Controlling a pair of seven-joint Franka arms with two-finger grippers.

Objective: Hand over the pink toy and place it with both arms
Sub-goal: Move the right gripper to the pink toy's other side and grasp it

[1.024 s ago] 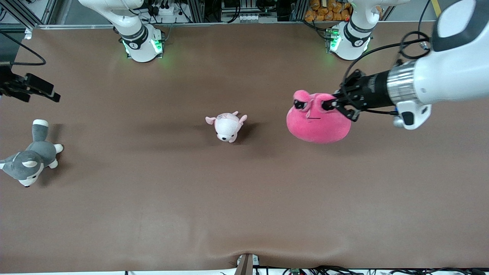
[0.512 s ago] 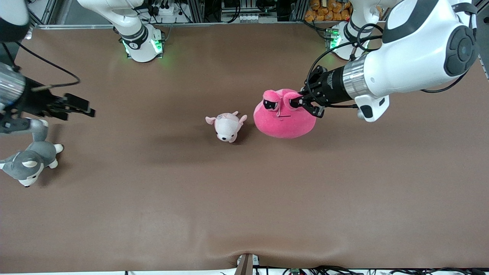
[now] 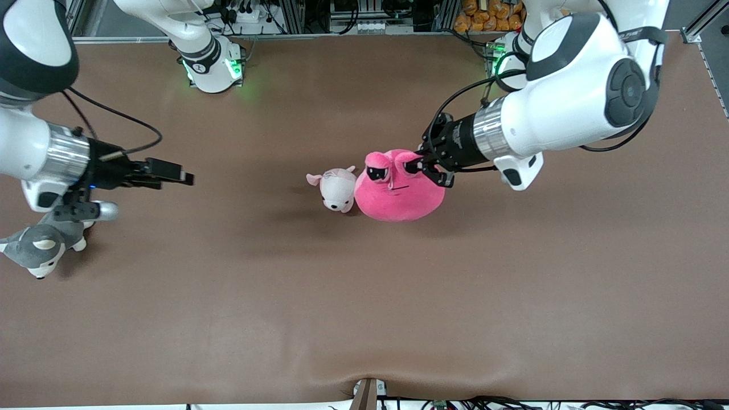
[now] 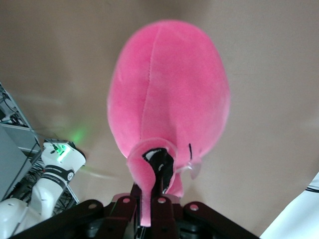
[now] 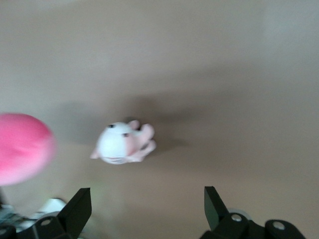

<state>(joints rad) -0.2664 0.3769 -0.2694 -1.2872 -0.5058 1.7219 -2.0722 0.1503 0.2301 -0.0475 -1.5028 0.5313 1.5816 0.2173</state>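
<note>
A: Start at the left claw [image 3: 418,167]. What is it doing?

B: It is clamped tight on an ear of the pink toy [image 3: 398,187], which hangs from it in the air over the middle of the table [image 3: 364,296]. In the left wrist view the fingers [image 4: 160,172] pinch that flap of plush and the body dangles below.

A: And the right claw [image 3: 185,178]?

B: Jaws spread wide and empty, over the table toward the right arm's end, above the grey-and-white plush dog [image 3: 40,245]. It points toward the middle.

A: What has changed over the last second?

B: The left arm has carried the toy inward from its own end, so in the front view it now overlaps the small pale pink plush [image 3: 336,189] lying mid-table. The right arm has swung in from the table's edge.

A: Meaning?

B: I judge the two are closing for the handover. The pass itself is not yet made; the claws are well apart.
</note>
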